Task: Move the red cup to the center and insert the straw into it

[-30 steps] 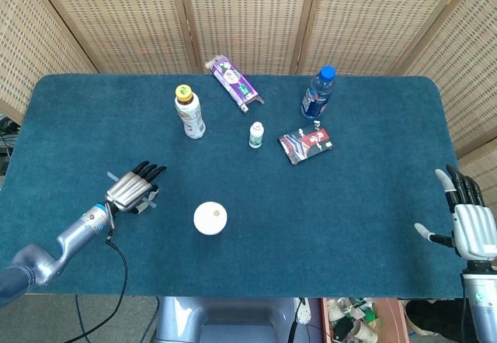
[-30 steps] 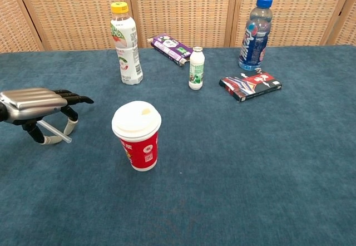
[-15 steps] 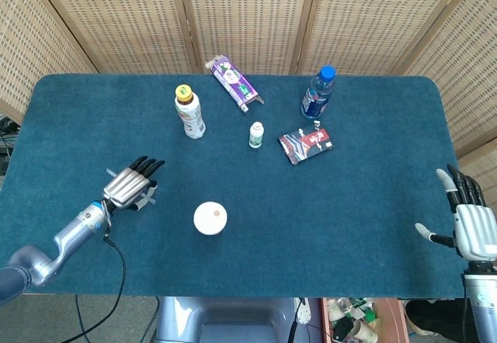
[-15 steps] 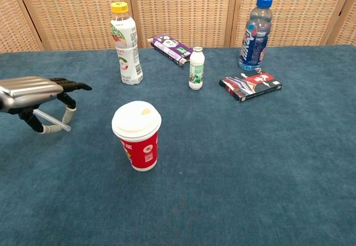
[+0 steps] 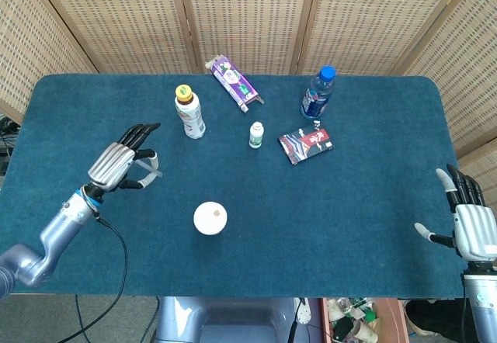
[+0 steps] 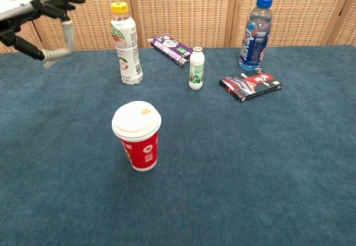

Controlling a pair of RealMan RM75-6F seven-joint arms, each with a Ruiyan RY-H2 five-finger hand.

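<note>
No legible text anywhere. Red cup [image 6: 137,136], lower left of centre in chest view: small white printed patch and a square code-like mark on its side, too small to read. Yellow-capped bottle [image 6: 125,43], upper left: green and white label, characters blurred. Small white bottle [image 6: 196,68], upper centre: green label, unreadable. Purple carton [image 6: 168,48] behind it: white markings, unreadable. Blue-capped bottle [image 6: 255,33], upper right: blue label with red and white print, not legible. Flat dark packet [image 6: 250,85]: red and white lettering, cannot make out.
</note>
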